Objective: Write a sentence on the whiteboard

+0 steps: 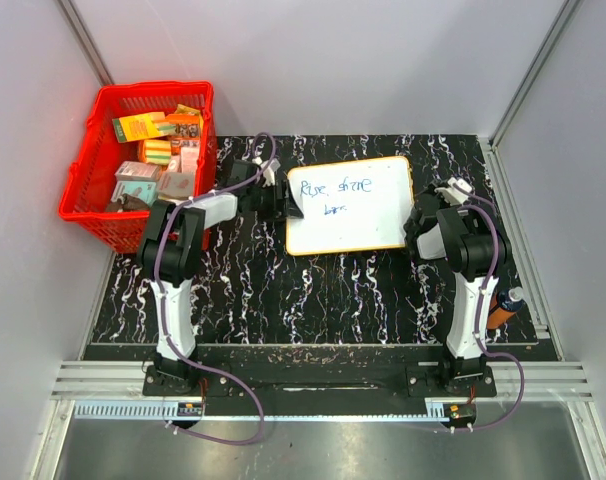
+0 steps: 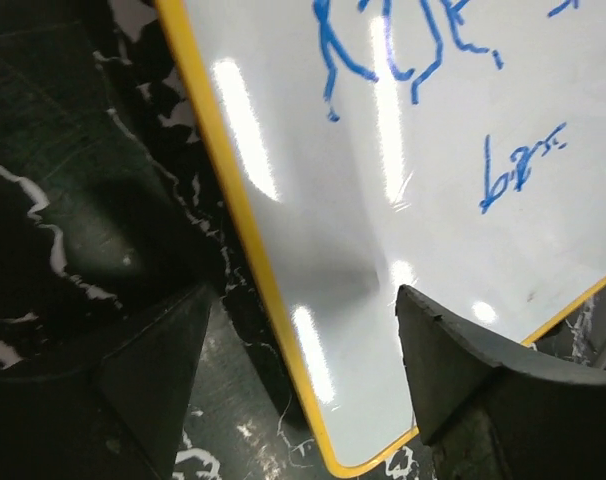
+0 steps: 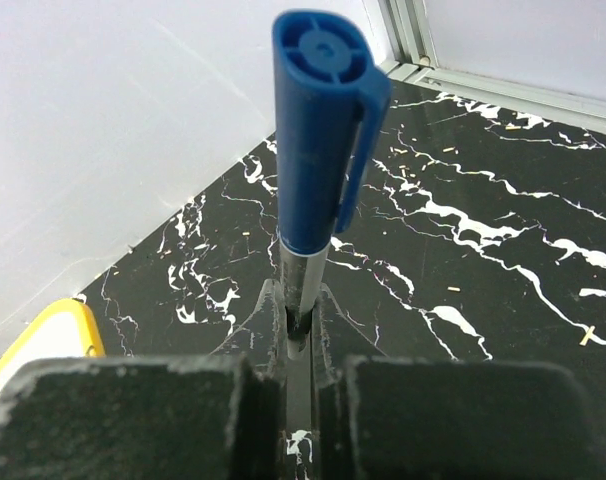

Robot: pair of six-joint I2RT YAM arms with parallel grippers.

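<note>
Flat white rectangular whiteboard [image 1: 363,220] with a thin orange-yellow rim lies flat on the black white-veined marble table [image 1: 313,290], mid-width, toward the far edge, slightly rotated. Blue handwritten sentence [image 1: 335,187] on it: two short lines, top one longer. Left arm is bent and reaches to the board's left edge. Left gripper [image 2: 303,340] has its fingers spread wide, straddling the rim near a corner and gripping nothing. Right arm is folded just off the board's right edge. Right gripper [image 3: 298,345] is clenched on a silver-barrelled marker [image 3: 318,130], upright, blue cap on. Red plastic basket [image 1: 101,228] sits at the far-left corner.
</note>
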